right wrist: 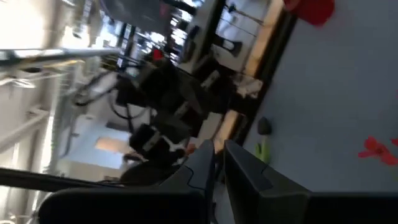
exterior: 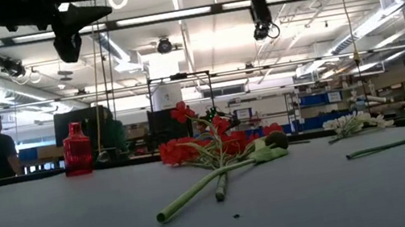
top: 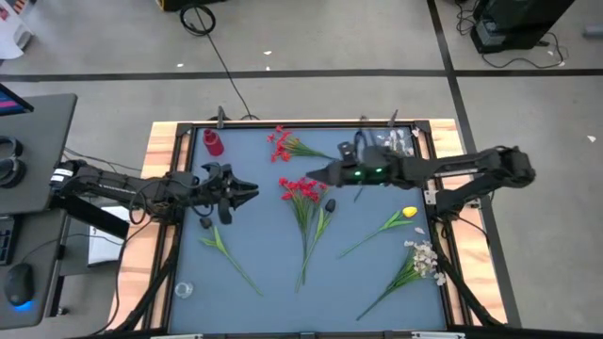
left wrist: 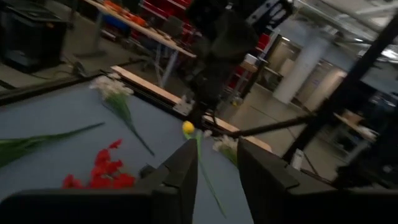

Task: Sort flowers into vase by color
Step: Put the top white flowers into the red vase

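Note:
Flowers lie flat across the blue table. Two red sprigs (top: pixel 281 144) (top: pixel 301 188) are near the middle. A yellow one (top: pixel 408 213) and a white one (top: pixel 424 256) are on the right, and a green leafy sprig (top: pixel 226 250) is on the left. A red vase (top: pixel 214 142) stands at the far left corner. My left gripper (top: pixel 250 193) hovers left of the middle red sprig, open and empty (left wrist: pixel 217 168). My right gripper (top: pixel 316 174) hovers just beyond that sprig, its fingers a narrow gap apart (right wrist: pixel 219 162), holding nothing. The low view shows both high above the table.
A stem with a dark bud (top: pixel 325 212) lies beside the middle red sprig. A small clear vessel (top: pixel 183 289) stands near the left near corner. Another white sprig lies at the far right corner. A raised black frame (top: pixel 160 151) edges the table.

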